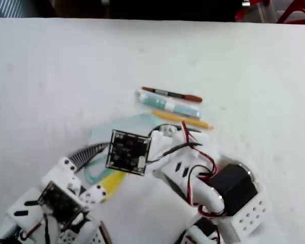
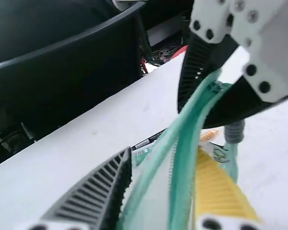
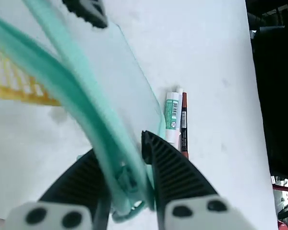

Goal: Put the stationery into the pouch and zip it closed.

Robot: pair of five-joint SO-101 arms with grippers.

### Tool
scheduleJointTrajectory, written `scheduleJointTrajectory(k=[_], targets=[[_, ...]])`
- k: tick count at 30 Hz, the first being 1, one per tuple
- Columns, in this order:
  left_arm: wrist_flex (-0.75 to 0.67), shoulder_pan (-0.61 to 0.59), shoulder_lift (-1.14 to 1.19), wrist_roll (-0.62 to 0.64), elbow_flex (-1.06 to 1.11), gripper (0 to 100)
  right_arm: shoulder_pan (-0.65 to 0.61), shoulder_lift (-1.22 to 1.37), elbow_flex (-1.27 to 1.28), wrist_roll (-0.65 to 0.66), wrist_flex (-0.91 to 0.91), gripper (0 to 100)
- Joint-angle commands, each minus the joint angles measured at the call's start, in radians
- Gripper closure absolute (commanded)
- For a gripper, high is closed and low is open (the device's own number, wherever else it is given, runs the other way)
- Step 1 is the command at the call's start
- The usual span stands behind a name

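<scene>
High view: white table [image 1: 66, 61] bears pouch [image 1: 137, 122], pens [image 1: 170, 104]; dark room [image 1: 142, 7] beyond.

The right arm [image 1: 229, 193] leans in from the right of the pouch [image 1: 129, 124], its wrist bent down over the pouch's right end. The right gripper [image 3: 122, 153] has its ribbed black fingers [image 3: 173, 172] clamped on the pouch's teal zip edge. The left arm [image 1: 56, 198] lies low beside the pouch's near left end, with the left gripper [image 2: 158, 196] at that end's zip edge, facing the right gripper.
</scene>
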Motion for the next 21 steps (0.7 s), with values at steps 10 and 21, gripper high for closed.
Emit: scheduleJointTrajectory(k=[10,21], targets=[[-0.176,-0.090,0.002,0.009,0.160,97,0.054,0.193,-0.011,-0.104,-0.085,97.9],[-0.209,-0.094,0.005,0.018,0.166,98,0.094,0.171,-0.017,-0.150,-0.114,81.4]])
